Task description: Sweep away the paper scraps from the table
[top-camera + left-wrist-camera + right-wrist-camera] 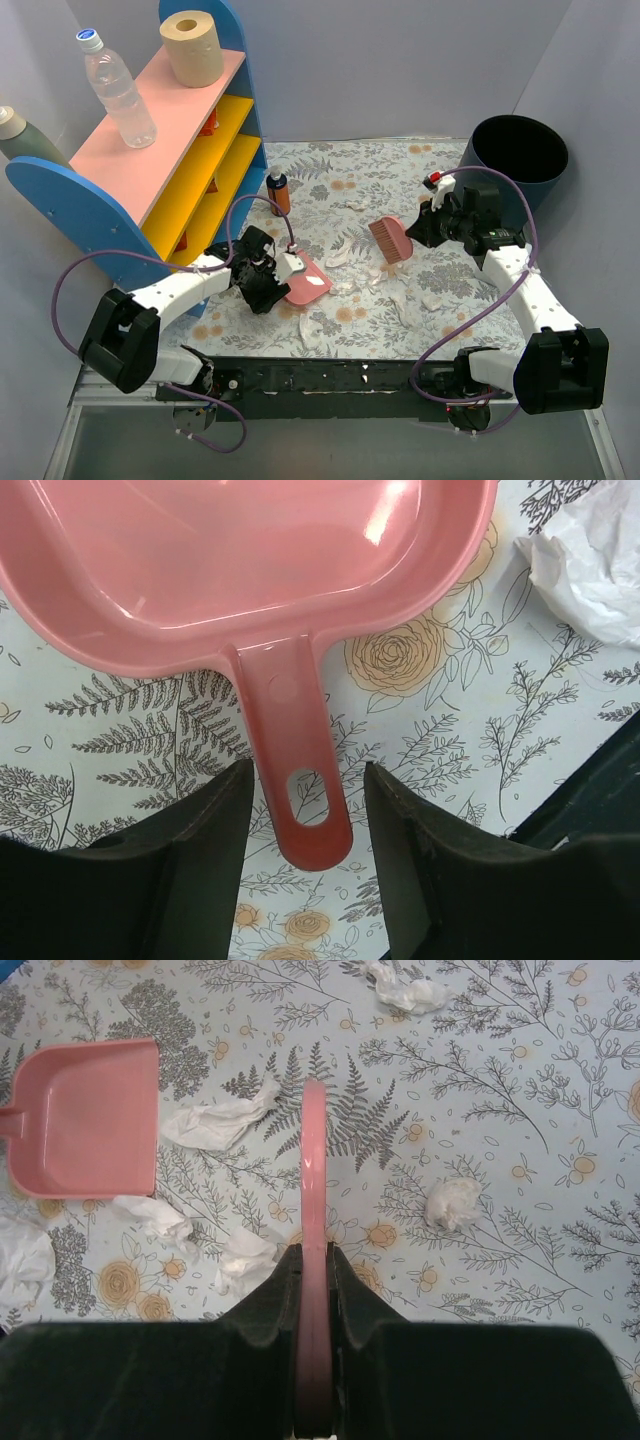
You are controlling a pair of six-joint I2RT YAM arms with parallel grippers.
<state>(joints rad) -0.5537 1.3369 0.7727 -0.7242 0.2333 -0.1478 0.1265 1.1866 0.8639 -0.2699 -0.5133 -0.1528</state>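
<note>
The pink dustpan (307,282) lies flat on the table (335,185). In the left wrist view its handle (300,780) lies between my left gripper's (307,780) open jaws, with a gap on each side. My left gripper (278,282) is at the pan's left end. My right gripper (424,226) is shut on the handle of a pink brush (389,240), seen edge-on in the right wrist view (313,1190). White paper scraps (340,255) lie between brush and dustpan. In the right wrist view they (215,1125) lie on both sides of the brush, two to its right (450,1201).
A blue-pink-yellow shelf (150,160) stands at the left with a paper roll (192,47) and a clear bottle (118,90) on top. A small orange bottle (279,192) stands by the shelf. A dark round bin (516,152) stands at the back right.
</note>
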